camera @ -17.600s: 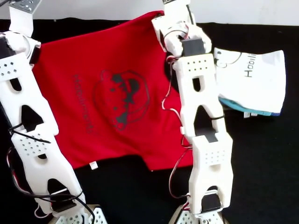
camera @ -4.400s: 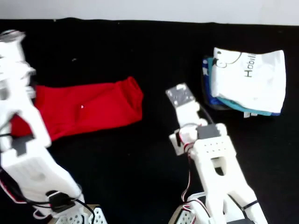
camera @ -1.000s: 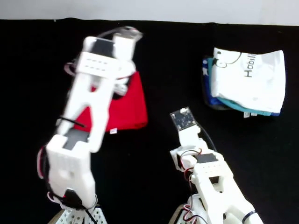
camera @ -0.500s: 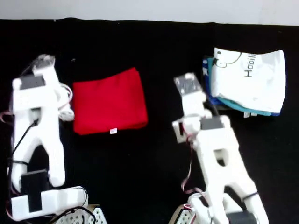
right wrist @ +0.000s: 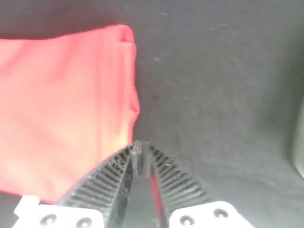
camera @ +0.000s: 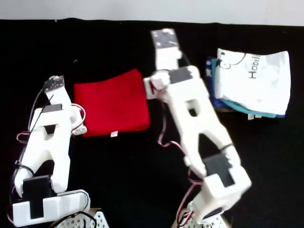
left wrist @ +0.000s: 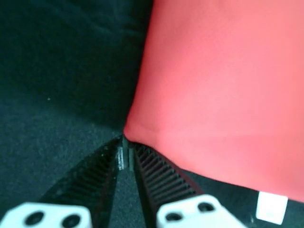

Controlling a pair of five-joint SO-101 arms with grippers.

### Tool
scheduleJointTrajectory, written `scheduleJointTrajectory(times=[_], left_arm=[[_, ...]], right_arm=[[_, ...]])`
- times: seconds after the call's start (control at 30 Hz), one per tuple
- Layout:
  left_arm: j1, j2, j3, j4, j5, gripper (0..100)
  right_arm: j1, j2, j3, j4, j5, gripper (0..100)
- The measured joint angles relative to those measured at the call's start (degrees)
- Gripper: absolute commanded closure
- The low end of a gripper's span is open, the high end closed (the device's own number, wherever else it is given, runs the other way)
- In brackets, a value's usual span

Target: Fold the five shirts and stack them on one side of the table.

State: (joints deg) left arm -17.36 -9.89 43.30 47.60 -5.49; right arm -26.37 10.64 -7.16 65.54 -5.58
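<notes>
Bench, black surface, viewed from above. Item one: red shirt, folded to a rough rectangle, lying flat at 10 o'clock from the bench centre, with a small white tag at its 6 o'clock edge. Item two: stack of folded shirts, white one on top, blue and teal layers beneath, at 2 o'clock, well apart from the red shirt. Left gripper sits at the red shirt's 8 o'clock corner; in the left wrist view its fingers are closed tip to tip and touch that corner, though whether any cloth is pinched cannot be told. Right gripper sits at the red shirt's 3 o'clock edge; in the right wrist view its fingers are closed, tips together at that edge, bare bench beyond.
</notes>
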Motion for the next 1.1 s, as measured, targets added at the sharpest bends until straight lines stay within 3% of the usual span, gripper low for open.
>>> scheduleJointTrajectory(times=[0.13,0.37,0.53,0.77,0.83,0.97,1.1], left_arm=[[-1.76,-3.69,-2.2,6.95,0.0,99],[-9.23,-14.77,-8.35,20.4,-0.18,99],[-13.98,-18.46,-8.53,21.98,-0.18,99],[-16.09,-18.55,-8.53,21.98,-0.18,99],[-16.09,-18.55,-8.53,21.98,-0.18,99],[-16.62,-18.73,-8.53,21.98,-0.18,99],[-18.11,-18.73,-8.53,21.98,-0.18,99]], right_arm=[[-4.22,8.44,-9.85,3.87,-0.18,67.5],[-8.26,21.63,-21.54,7.03,-7.82,63.2],[-8.44,30.95,-27.34,7.38,-13.19,62.5],[-8.44,41.41,-37.27,8.26,-13.8,62.8],[-8.53,43.69,-39.82,8.26,-13.8,67.6],[-8.62,46.95,-44.75,10.73,-13.8,96.7],[-8.26,49.14,-49.05,14.15,-11.52,98.9]])
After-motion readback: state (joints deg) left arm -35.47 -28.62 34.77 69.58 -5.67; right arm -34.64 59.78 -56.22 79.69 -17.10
